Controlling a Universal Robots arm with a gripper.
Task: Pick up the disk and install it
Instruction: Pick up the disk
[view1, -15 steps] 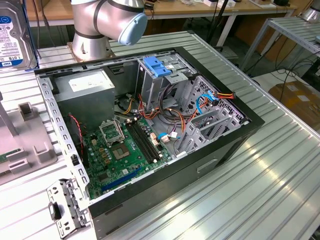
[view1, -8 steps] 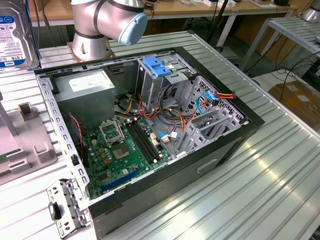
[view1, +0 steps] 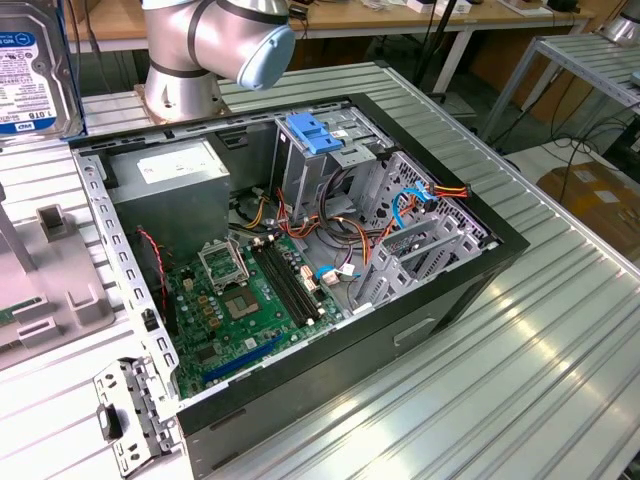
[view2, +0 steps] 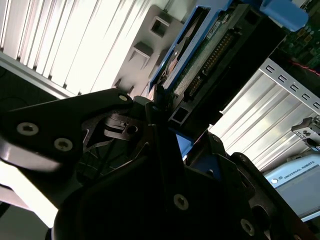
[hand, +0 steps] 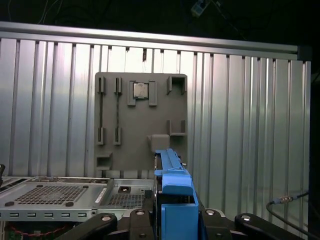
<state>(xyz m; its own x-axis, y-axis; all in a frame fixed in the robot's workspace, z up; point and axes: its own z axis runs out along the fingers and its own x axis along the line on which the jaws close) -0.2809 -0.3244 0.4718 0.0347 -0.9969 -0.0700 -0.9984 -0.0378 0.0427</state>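
Observation:
The disk (view1: 30, 70), grey metal with a white-and-blue label, hangs in the air at the exterior view's upper left, above the table and to the left of the open computer case (view1: 300, 250). In the second wrist view my gripper (view2: 180, 135) is shut on the disk (view2: 210, 55), its black fingers (view2: 155, 120) clamping the blue-railed edges; the connector edge faces toward the wrist camera. In the first wrist view the disk's blue rail (hand: 172, 190) sticks out between the jaws of the gripper (hand: 175, 222), above a grey holder plate (hand: 140, 125).
Inside the case sit a grey power-supply box (view1: 175, 190), a green motherboard (view1: 240, 300), loose cables (view1: 350, 245) and a metal drive cage topped by a blue bracket (view1: 315, 135). The grey holder (view1: 50, 290) lies on the ribbed aluminium table (view1: 520, 380). The arm's base (view1: 190, 60) stands behind the case.

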